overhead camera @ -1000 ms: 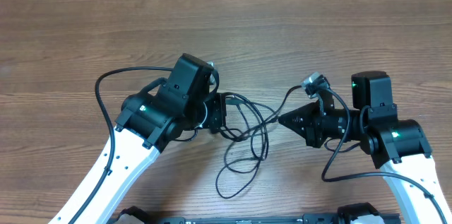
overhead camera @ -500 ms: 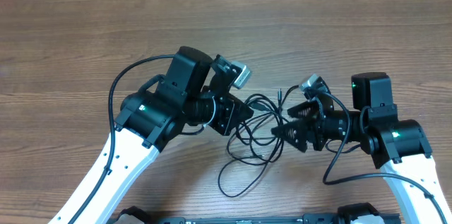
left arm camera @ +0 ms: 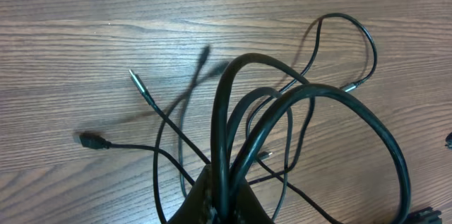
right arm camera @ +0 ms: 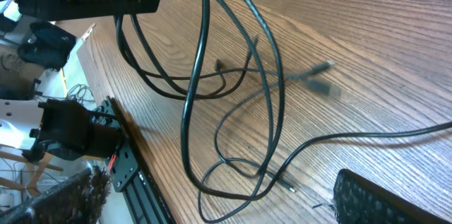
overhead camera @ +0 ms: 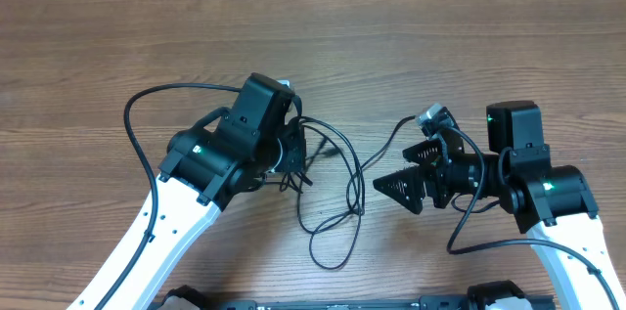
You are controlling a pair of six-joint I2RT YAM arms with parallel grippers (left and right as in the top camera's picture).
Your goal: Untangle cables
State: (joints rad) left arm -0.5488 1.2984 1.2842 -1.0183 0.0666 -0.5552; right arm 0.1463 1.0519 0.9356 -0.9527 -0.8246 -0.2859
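Note:
The cables (overhead camera: 333, 202) are thin black cords looped over the wooden table between the two arms. My left gripper (overhead camera: 300, 154) is shut on a bundle of them; in the left wrist view the strands rise from the closed jaws (left arm camera: 222, 203) and fan out in loops. Small plugs (left arm camera: 92, 140) and a thin jack tip (left arm camera: 134, 75) lie loose on the wood. My right gripper (overhead camera: 403, 169) stands wide open to the right of the loops, nothing between its fingers. In the right wrist view the cable loops (right arm camera: 233, 174) hang in the air before its open fingers (right arm camera: 367, 196).
A black frame rail (overhead camera: 342, 302) runs along the table's front edge, also seen as the rail (right arm camera: 134, 174) in the right wrist view. Thicker arm wires (overhead camera: 460, 232) arc beside the left arm (overhead camera: 137, 114) and the right arm.
My right gripper went from shut on a cable to wide open and let it go. The left wrist swung up and back down with its bundle; the loops shifted left.

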